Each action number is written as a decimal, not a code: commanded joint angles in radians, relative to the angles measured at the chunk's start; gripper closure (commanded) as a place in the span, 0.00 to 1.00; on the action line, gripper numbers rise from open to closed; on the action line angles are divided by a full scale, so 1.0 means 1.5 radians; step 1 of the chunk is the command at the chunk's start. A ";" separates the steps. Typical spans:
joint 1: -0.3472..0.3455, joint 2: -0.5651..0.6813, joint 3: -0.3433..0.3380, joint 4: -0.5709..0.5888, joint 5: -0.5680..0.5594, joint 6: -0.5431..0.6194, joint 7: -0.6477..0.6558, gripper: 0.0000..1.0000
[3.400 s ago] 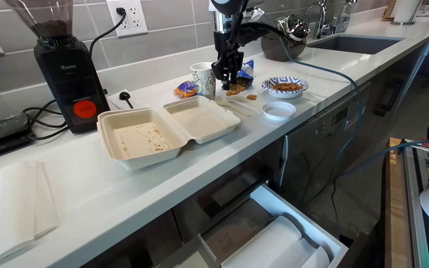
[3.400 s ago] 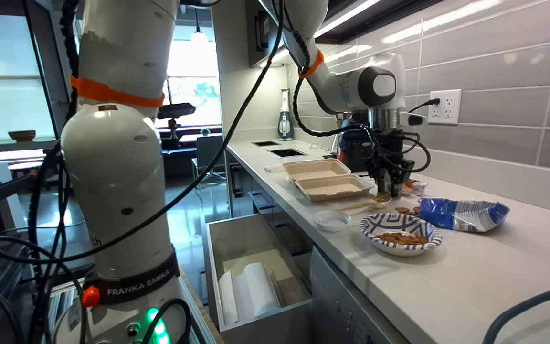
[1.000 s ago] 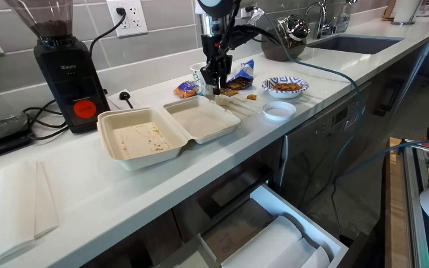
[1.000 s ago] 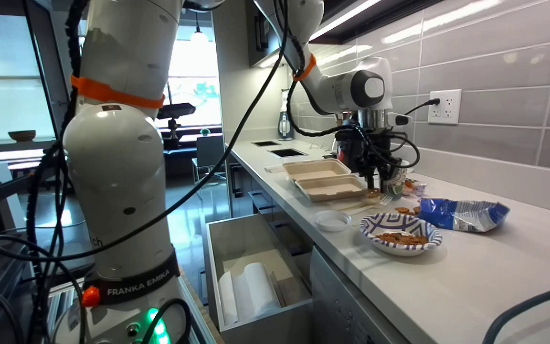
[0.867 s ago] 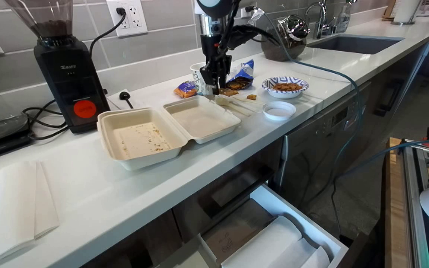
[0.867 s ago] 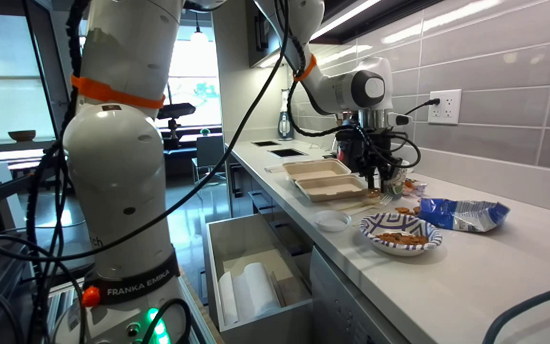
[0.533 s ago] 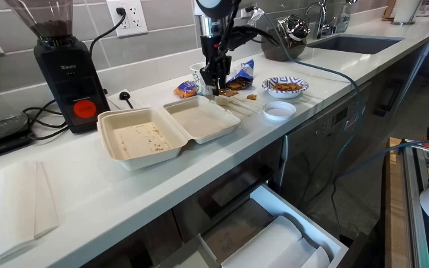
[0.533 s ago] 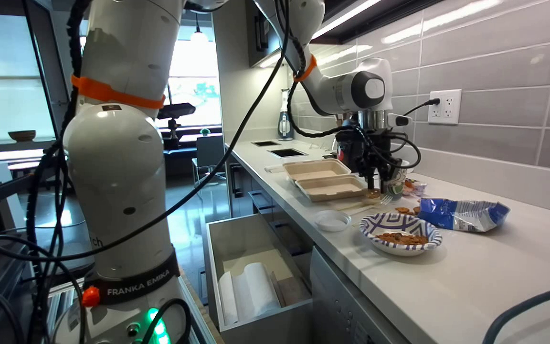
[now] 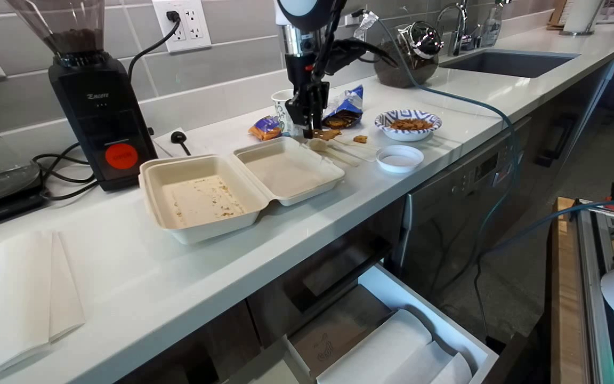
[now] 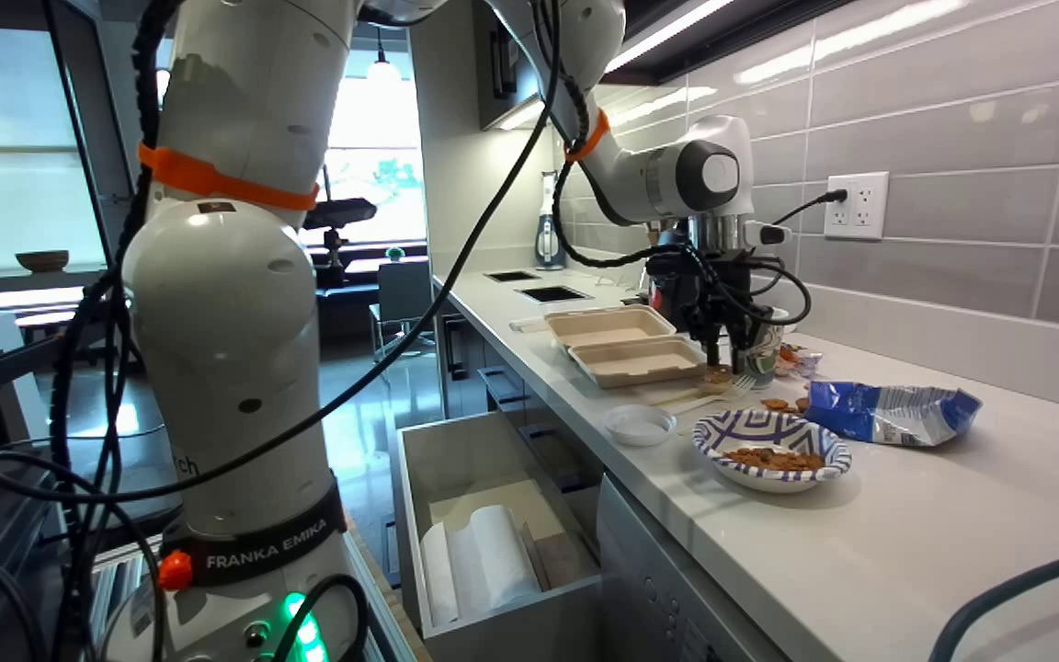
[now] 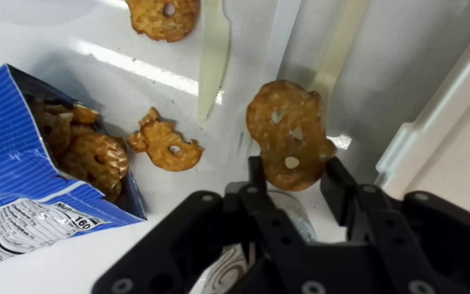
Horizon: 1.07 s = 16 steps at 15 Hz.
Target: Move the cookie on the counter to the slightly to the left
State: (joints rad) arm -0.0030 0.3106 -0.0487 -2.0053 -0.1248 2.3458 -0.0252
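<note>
Running along a wall of grey tiles (image 10: pixel 943 129), the counter (image 10: pixel 934 524) is long, smooth and white-grey with a straight front edge; in an exterior view a dark sink (image 9: pixel 509 64) is set into its surface. Below the edge, in both exterior views, a drawer (image 10: pixel 516 625) stands pulled out with a white paper roll (image 10: pixel 493 552) inside. A bright window (image 10: pixel 359 119) shows behind the arm (image 10: pixel 222 368), and a strip lamp (image 10: pixel 672 35) glows overhead. Legible lettering comprises "Encore" on the black grinder (image 9: pixel 99 112), "FRANKA EMIKA" on the dark band (image 10: pixel 263 547) near the foot of the arm and, in the wrist view, "160" on the printed label (image 11: pixel 35 224) of the blue snack packet (image 11: pixel 6 134); faint script inside the drawer is too blurred to read. The cookie (image 11: pixel 286 141) is orange-brown and glossy, lobed in outline, with an uneven edge and three holes. The fingers (image 11: pixel 258 175) of the gripper (image 11: pixel 295 169) grasp it near one end, one at each side. In the wrist view it overlaps a pale utensil (image 11: pixel 339 53); in an exterior view it is just beside the beige clamshell box (image 10: pixel 644 363). Whether it touches the counter cannot be told. A broken piece (image 11: pixel 159 141) and a round, holed piece (image 11: pixel 163 24) lie on the counter apart from it, the broken one near the mouth of the packet.
</note>
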 commanded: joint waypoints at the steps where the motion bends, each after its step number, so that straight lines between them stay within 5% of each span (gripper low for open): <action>1: 0.003 0.013 0.002 0.019 -0.016 -0.022 0.001 0.65; 16: 0.007 0.030 0.001 0.029 -0.018 -0.021 0.002 0.64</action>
State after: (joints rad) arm 0.0055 0.3366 -0.0487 -1.9885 -0.1312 2.3458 -0.0253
